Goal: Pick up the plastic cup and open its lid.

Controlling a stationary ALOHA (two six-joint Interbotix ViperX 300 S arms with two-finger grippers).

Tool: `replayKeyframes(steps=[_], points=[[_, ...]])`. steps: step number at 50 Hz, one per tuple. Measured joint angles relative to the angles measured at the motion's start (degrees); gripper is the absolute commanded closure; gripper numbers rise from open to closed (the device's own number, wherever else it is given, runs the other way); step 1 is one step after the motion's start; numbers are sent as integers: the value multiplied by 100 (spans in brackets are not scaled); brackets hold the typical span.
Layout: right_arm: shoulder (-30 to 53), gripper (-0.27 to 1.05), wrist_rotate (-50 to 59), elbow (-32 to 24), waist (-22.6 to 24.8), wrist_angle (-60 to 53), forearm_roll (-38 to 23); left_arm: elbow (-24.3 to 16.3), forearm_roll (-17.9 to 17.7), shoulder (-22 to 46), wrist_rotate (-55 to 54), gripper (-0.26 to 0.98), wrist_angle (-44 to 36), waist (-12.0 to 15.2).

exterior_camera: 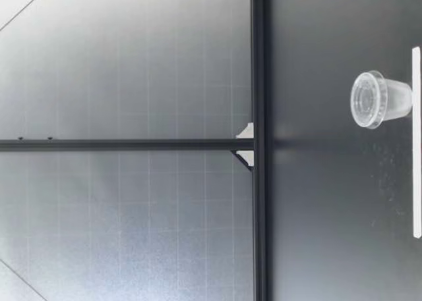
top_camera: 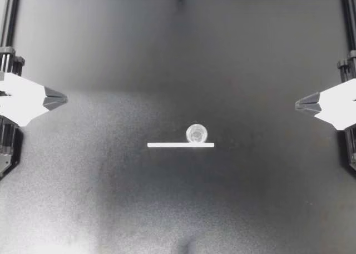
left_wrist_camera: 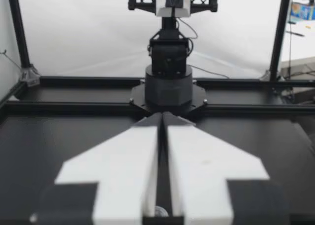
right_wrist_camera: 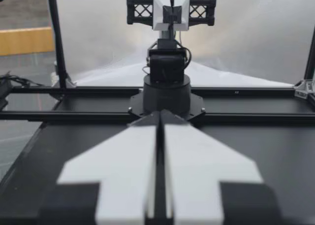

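Left gripper (top_camera: 62,100), dark two-finger tip on a white wedge-shaped housing: parked at the left edge of the table, well apart from the cup. Jaws together, nothing between them. The left wrist view (left_wrist_camera: 161,120) shows its fingers meeting along one thin seam.

Table (top_camera: 111,187), matt black surface inside a black frame: carries only the strip and the cup.

Strip (top_camera: 167,145), flat narrow white bar: lies left to right at mid-table, on the near side of the cup. Whether it touches the cup's foot cannot be told.

Cup (top_camera: 196,133), small clear tapered plastic pot: stands upright near the centre of the table, just right of the strip's middle and roughly midway between the two grippers.

Lid (exterior_camera: 364,101), clear round plastic cap: seated flat on the cup's rim.

Right gripper (top_camera: 300,105), same build: parked at the right edge, well apart from the cup. Jaws together and empty, as the right wrist view (right_wrist_camera: 160,117) also shows.

Progress: judged not begun. The approach, grasp, lift and lid removal all remain.

Obscured: both arms are cut off at the top view's edges. The low view shows no gripper. The cup's contents are indistinct. A pale smudge beneath the fingers in the left wrist view is too vague to name.
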Motion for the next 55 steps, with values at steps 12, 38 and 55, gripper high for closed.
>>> replayKeyframes(steps=[12,38,55], points=[[26,95,0,105,0,-272,-9,141,0,132,70,88,-255,26],[2206,95,35,35,-9,-870,-9,-343,0,3472,53,88,-545,88],[3744,95,44,-466,-62,-844,0,-1134,-9,5159,62,73,-378,88]])
